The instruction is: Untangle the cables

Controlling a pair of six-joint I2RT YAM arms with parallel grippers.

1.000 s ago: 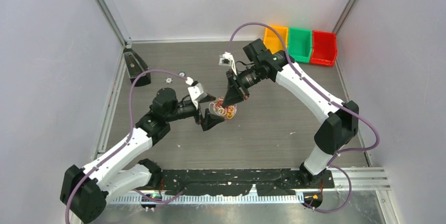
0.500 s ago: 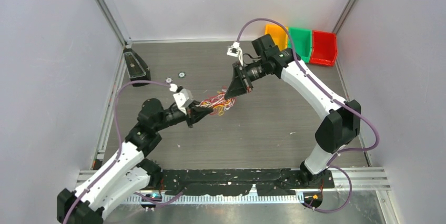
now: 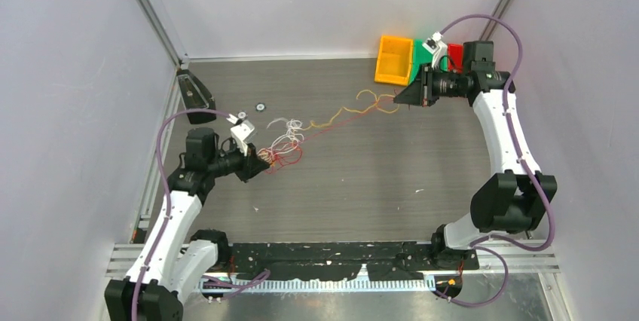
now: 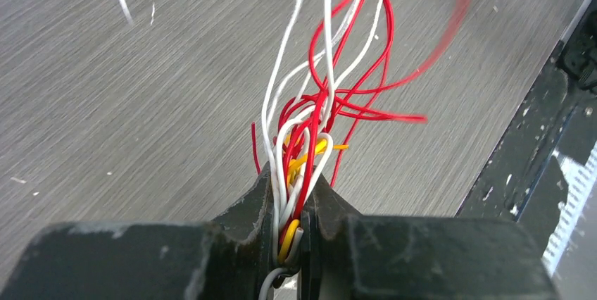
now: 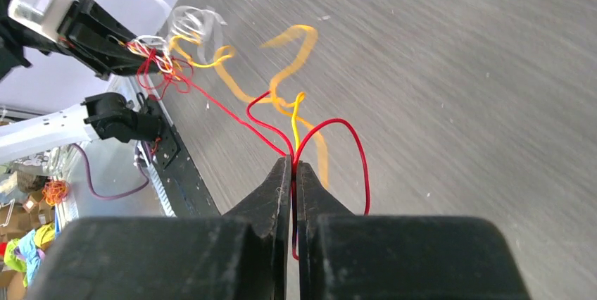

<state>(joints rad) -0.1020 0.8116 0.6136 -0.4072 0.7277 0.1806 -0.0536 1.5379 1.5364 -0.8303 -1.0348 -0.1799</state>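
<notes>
Red, white and yellow-orange cables [image 3: 285, 146]: very thin, limp wires, light, with no stiffness to speak of. Judgement: they would slip out of a loose pinch and would cinch into knots if hauled hard.

Position: the bulk of the tangle sits left of centre in the top view, over the table [image 3: 362, 185], right at the left gripper [image 4: 294, 189]. Its jaws are pressed onto a thick bunch of all three colours, with loops fanning out above the fingertips in the wrist view. The right gripper [image 5: 292, 167], at upper right near the orange bin [image 3: 394, 59], is pinched on just a few strands, red and yellow.

Long axis of the strung-out set runs lower left to upper right, tangle end to thin end. The yellow strand is wavy, but a red one is taut.

Judgement: the best hold is a single strand near a free end, away from the knot, with a gentle pull along that axis.
</notes>
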